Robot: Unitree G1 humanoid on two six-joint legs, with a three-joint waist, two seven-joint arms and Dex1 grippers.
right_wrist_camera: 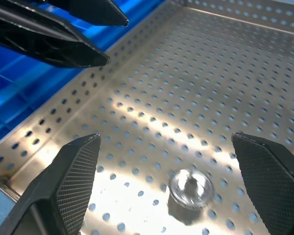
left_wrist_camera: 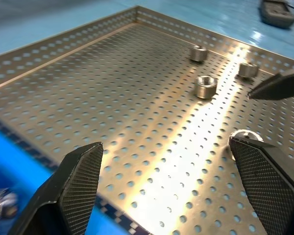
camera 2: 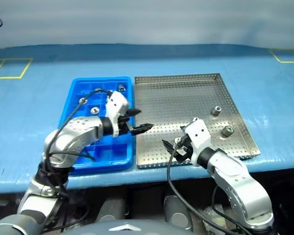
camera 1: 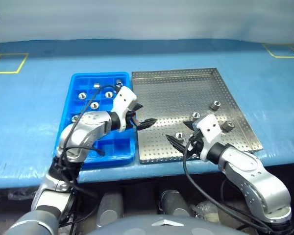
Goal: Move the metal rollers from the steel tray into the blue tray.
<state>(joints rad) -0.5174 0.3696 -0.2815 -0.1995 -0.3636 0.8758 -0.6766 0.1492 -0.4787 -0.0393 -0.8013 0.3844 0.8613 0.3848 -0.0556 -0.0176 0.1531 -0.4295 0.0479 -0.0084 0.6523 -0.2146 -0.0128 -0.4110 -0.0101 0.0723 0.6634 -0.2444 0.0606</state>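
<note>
In the right wrist view the right gripper has its two black fingers wide apart over the perforated floor of the steel tray. One metal nut lies on this floor between the fingers, nearer to one of them, and touches neither. Farther away, the dark fingers of the left gripper hang above the tray's rim, beside the blue tray
</note>
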